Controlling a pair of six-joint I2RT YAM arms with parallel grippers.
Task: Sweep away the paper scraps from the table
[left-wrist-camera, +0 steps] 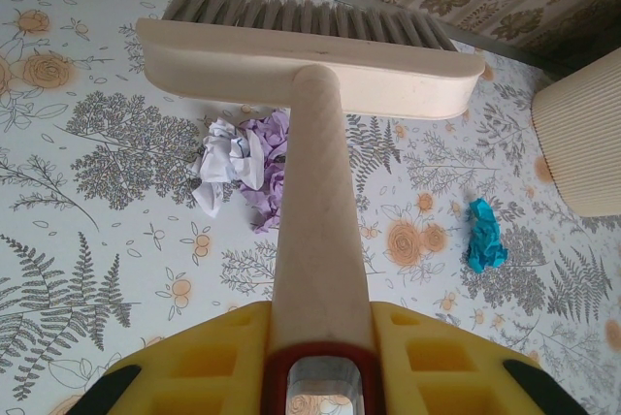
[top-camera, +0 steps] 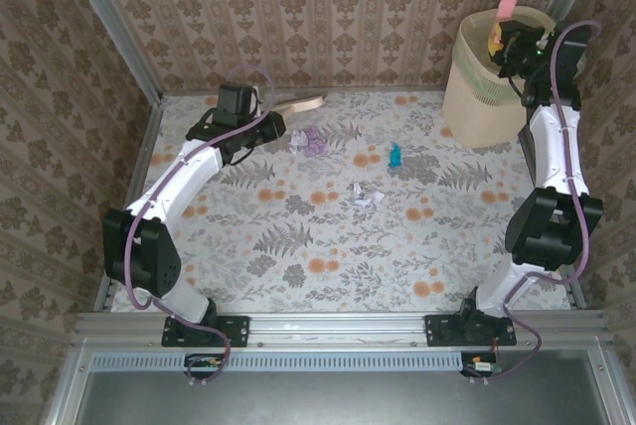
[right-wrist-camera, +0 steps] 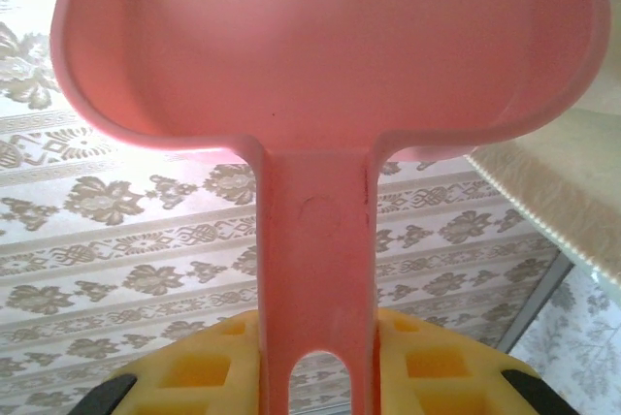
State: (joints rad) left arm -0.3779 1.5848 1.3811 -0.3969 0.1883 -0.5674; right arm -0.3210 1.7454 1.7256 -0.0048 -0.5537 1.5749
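Surface: the table (top-camera: 298,246), a flat rectangle printed with pale grey ferns and leaves and orange flower spots.
Borders: metal rails (top-camera: 338,327) run along the near edge and up both sides.
Room: brown damask-patterned walls (top-camera: 338,8) close the left, far and right sides.
Paper scraps (top-camera: 314,140): three small crumpled wads on the far half of the table, well apart from one another. A purple-and-white wad (left-wrist-camera: 247,158) lies left of centre, a teal wad (top-camera: 396,155) to its right, and a white wad (top-camera: 366,197) nearer the arms.
Left gripper (left-wrist-camera: 320,337): clenched on the handle of a cream brush (left-wrist-camera: 310,66). The brush head lies close to the far rail, just beyond the purple-and-white wad and not touching it.
Right gripper (right-wrist-camera: 315,357): clamped on the handle of a pink dustpan (right-wrist-camera: 320,47), raised above a cream bin (top-camera: 477,97).
Bin: stands in the far right corner of the table, against the walls.
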